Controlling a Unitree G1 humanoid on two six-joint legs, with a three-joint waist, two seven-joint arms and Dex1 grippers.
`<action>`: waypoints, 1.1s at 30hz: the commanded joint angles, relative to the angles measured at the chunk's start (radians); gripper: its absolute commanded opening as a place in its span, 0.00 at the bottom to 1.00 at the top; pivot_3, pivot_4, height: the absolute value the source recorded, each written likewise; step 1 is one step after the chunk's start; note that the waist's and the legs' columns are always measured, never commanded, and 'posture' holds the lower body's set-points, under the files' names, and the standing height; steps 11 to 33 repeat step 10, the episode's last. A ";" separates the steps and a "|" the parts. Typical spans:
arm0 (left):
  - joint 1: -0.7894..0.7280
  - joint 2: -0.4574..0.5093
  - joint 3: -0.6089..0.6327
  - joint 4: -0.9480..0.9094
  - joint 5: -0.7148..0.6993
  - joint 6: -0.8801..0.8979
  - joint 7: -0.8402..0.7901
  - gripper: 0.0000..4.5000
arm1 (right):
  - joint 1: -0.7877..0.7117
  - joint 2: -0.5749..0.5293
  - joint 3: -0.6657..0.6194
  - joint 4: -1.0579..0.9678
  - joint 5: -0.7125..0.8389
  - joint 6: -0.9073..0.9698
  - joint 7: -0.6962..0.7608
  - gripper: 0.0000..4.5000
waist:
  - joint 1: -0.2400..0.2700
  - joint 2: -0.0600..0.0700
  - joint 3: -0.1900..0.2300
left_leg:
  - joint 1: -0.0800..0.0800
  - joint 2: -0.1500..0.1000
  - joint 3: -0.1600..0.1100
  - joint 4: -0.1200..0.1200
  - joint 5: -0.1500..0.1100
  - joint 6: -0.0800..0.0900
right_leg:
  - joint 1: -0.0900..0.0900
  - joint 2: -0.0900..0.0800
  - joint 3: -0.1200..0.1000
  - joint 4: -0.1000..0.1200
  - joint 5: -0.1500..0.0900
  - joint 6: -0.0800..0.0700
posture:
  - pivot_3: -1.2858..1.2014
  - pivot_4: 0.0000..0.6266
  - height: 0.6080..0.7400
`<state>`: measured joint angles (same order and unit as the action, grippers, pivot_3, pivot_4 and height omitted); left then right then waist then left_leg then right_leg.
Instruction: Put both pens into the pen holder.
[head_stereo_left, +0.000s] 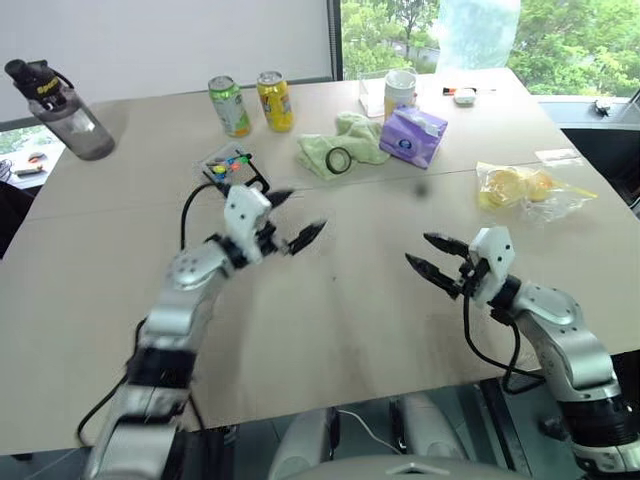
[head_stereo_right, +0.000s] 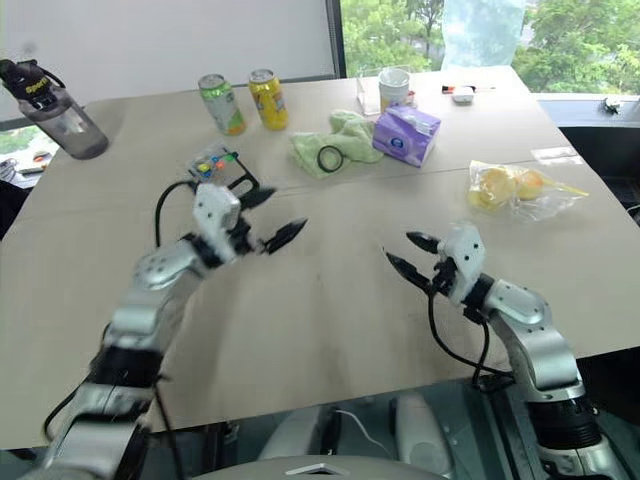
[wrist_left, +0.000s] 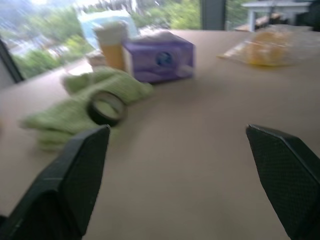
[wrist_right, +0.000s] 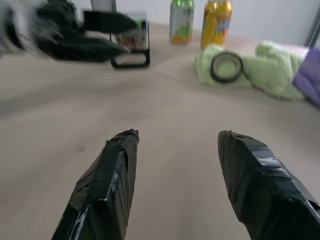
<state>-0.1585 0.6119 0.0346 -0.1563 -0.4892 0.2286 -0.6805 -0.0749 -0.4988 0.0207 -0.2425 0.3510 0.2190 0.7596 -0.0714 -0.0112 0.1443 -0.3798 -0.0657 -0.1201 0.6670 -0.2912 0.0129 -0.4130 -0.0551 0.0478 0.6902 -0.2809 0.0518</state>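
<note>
Two grippers hang over the bare middle of the table (head_stereo_left: 330, 330), both empty. The left gripper (head_stereo_left: 297, 215) has its fingers spread wide with nothing between them, just in front of the pen holder (head_stereo_left: 232, 167); the right gripper (head_stereo_left: 432, 257) stands well apart from it, with its jaws parted and likewise holding nothing. The pen holder sits upright near the two cans (head_stereo_left: 252, 103), beside the green cloth (head_stereo_left: 340, 143) that carries a roll of tape (head_stereo_left: 340, 159). Whether the pens lie inside it cannot be told; one is seen loose at the far edge of the table. By judgement, such slim pens are light, stiff and smooth, apt to roll or slip, and best pinched across the middle of the barrel. The small holder looks light enough to tip or slide if bumped.
</note>
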 joint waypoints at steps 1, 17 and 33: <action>0.225 0.049 0.075 -0.208 -0.013 0.123 0.049 1.00 | 0.030 -0.037 -0.050 0.054 0.011 -0.061 0.063 0.61 | 0.012 0.000 0.000 | 0.001 0.000 0.000 0.000 0.000 0.000 | 0.000 0.001 0.001 0.000 0.000 0.000 | 0.52 0.24 1.00; 0.421 0.017 0.118 -0.267 0.085 0.094 0.103 1.00 | 0.019 -0.054 -0.045 0.198 0.001 -0.134 0.158 0.61 | 0.063 0.002 0.002 | 0.017 0.000 -0.003 0.000 -0.003 0.004 | 0.021 0.000 -0.006 -0.005 0.000 -0.001 | 0.52 0.24 1.00; 0.421 0.017 0.118 -0.267 0.085 0.094 0.103 1.00 | 0.019 -0.054 -0.045 0.198 0.001 -0.134 0.158 0.61 | 0.063 0.002 0.002 | 0.017 0.000 -0.003 0.000 -0.003 0.004 | 0.021 0.000 -0.006 -0.005 0.000 -0.001 | 0.52 0.24 1.00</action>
